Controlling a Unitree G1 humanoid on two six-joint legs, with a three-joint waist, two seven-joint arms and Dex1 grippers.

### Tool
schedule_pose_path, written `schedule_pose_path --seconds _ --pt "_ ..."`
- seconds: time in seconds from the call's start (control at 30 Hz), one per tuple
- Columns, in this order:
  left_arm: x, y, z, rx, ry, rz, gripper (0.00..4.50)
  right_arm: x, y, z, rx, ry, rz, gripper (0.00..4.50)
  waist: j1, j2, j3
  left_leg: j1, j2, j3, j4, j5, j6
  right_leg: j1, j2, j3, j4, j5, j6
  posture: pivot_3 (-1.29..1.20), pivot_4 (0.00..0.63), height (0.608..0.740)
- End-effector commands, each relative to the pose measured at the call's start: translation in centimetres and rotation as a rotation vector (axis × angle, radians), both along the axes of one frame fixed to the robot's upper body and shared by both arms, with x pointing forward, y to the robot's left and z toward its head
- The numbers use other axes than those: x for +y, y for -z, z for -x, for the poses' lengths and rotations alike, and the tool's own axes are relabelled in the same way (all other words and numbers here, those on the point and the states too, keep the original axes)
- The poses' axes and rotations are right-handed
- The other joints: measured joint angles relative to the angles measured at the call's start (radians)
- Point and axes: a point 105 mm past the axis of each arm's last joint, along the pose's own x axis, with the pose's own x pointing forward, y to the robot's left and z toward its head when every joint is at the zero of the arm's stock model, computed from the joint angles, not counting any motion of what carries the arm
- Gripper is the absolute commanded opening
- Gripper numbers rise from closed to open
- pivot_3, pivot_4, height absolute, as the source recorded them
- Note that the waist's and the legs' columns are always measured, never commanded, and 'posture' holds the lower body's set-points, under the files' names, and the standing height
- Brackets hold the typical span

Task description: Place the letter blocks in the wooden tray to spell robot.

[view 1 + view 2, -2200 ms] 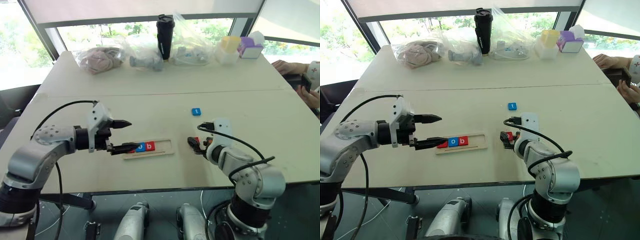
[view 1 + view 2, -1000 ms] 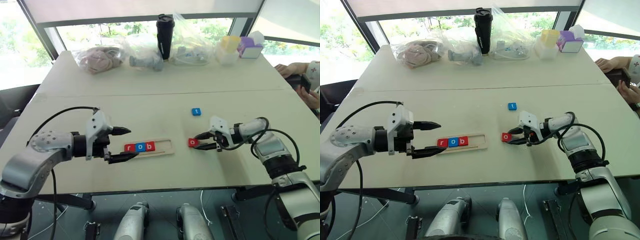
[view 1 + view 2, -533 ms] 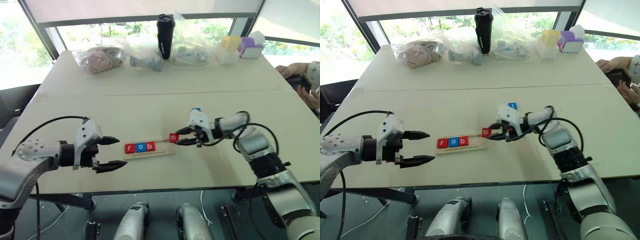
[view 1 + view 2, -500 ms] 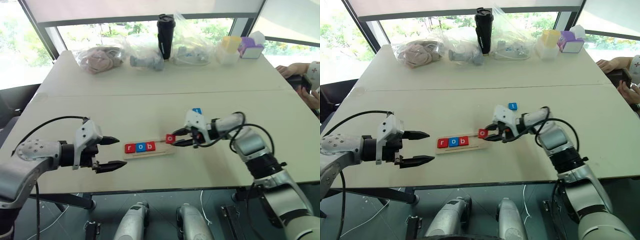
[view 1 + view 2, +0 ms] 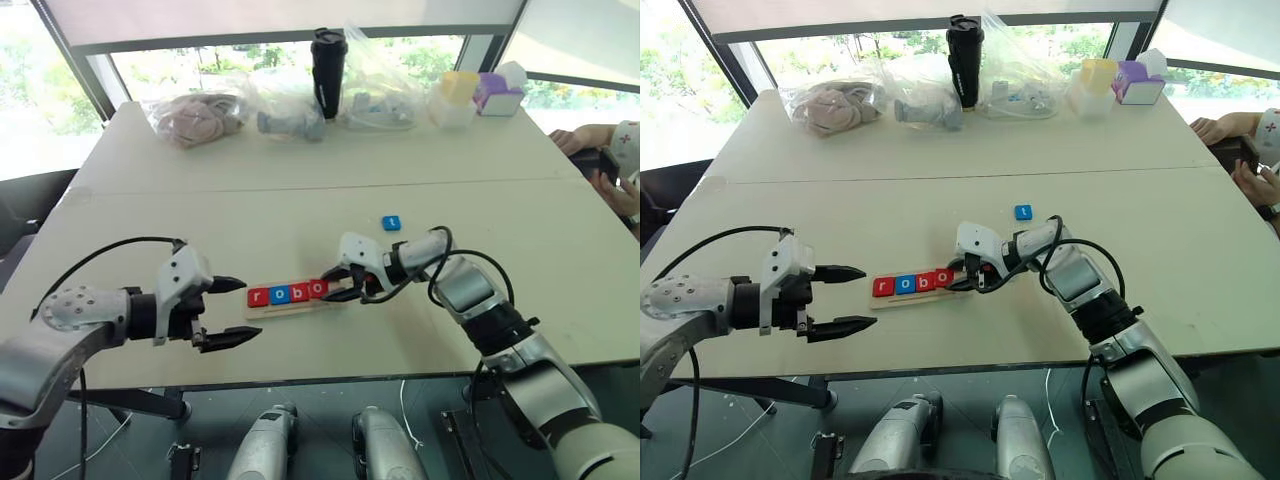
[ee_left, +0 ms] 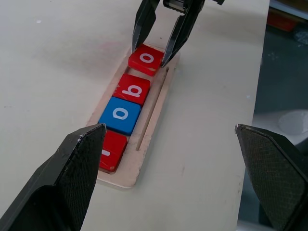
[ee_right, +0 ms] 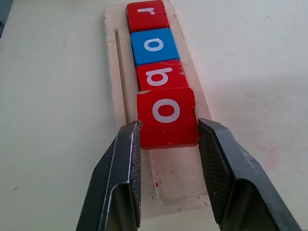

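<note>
On the pale bench (image 5: 300, 200), the long pale-wood tray (image 7: 113, 82) is holding three tiles as the right gripper (image 7: 168, 144), clamped on a red "o" tile (image 7: 167, 117), is lowering it; it should seat flush beside "b". The left gripper (image 5: 228, 311) is hanging apart. The small blue tile (image 5: 391, 223) possibly reads "t".

My right arm reaches across to my left, its gripper (image 5: 338, 283) tipped slightly downward with the jaws closed on a red tile (image 7: 167, 117). My left gripper (image 5: 238, 310) hangs level, jaws spread wide and holding nothing.
</note>
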Motion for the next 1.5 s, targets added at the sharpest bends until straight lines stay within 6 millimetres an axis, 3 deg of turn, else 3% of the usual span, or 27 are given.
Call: schedule_pose_path --seconds 0.03,0.2,0.43,0.67,0.93,1.1,1.17,1.3,1.4,1.5 --pt "-0.5 -0.7 0.1 -0.033 0.013 0.007 4.5 0.4 -0.9 -0.3 -0.038 -0.028 -0.004 1.11 0.001 0.0 0.0 0.0 0.0 0.0 0.0 0.0 0.0 0.0 0.0 0.0 0.0 0.0 0.0 0.0 0.15 0.74" --pt "-0.5 -0.7 0.0 -0.036 0.007 0.011 4.5 0.4 -0.5 -0.4 -0.045 -0.042 0.014 1.11 0.001 0.0 0.0 0.0 0.0 0.0 0.0 0.0 0.0 0.0 0.0 0.0 0.0 0.0 0.0 0.0 0.15 0.74" --pt "-0.6 -0.7 0.0 -0.038 0.001 0.018 4.5 0.8 -1.1 -1.6 -0.114 -0.015 0.004 4.48 0.0 0.0 0.0 0.0 0.0 0.0 0.0 0.0 0.0 0.0 0.0 0.0 0.0 0.0 0.0 0.0 0.15 0.74" --pt "-0.7 -0.7 -0.2 -0.04 -0.002 0.022 4.5 0.3 -2.4 -2.4 -0.163 0.024 -0.023 4.48 0.001 0.0 0.0 0.0 0.0 0.0 0.0 0.0 0.0 0.0 0.001 0.0 0.0 0.0 0.0 0.0 0.15 0.74" --pt "-0.9 -0.7 -0.5 -0.044 0.004 0.027 4.5 0.4 -1.8 -2.2 -0.183 0.005 -0.003 4.48 0.0 0.0 0.0 0.0 0.0 0.0 0.0 0.0 0.0 0.0 0.001 0.0 0.0 0.0 0.001 0.0 0.15 0.74" --pt "-0.9 -0.7 -0.4 -0.045 0.003 0.025 4.5 0.7 -4.6 -1.5 -0.165 -0.005 -0.139 4.48 0.0 0.0 0.0 0.0 0.0 0.0 0.0 0.0 0.0 0.0 0.001 0.0 0.0 0.001 0.002 0.0 0.15 0.74" --pt "-0.8 -0.7 -0.4 -0.046 0.001 0.024 4.5 -0.1 -6.6 -2.4 -0.154 0.091 -0.231 4.48 0.001 0.0 0.0 0.0 0.0 0.0 0.0 0.0 0.0 0.0 0.001 0.0 0.0 0.001 0.002 0.0 0.15 0.74" --pt "-0.7 -0.9 -0.3 -0.052 -0.004 0.026 4.5 -4.6 -8.7 -7.1 -0.206 0.485 -0.319 4.48 0.003 0.0 0.0 0.0 0.0 0.0 0.0 0.0 0.0 0.0 0.001 0.0 0.0 0.0 0.0 0.0 0.15 0.74" --pt "-0.6 -1.1 -0.6 -0.057 -0.01 0.031 4.5 -8.6 -8.4 -9.9 -0.161 0.82 -0.361 4.48 0.004 0.0 0.0 0.0 0.0 0.0 0.0 0.0 -0.002 0.0 0.0 0.0 0.0 0.001 -0.001 0.0 0.15 0.74" --pt "-0.6 -1.1 -0.8 -0.057 -0.01 0.033 4.5 -10.9 -6.9 -11.2 -0.132 1.028 -0.337 4.48 0.001 0.0 0.0 0.0 0.0 0.0 -0.001 0.0 -0.002 0.0 0.0 0.001 0.0 0.001 -0.001 0.0 0.15 0.74"
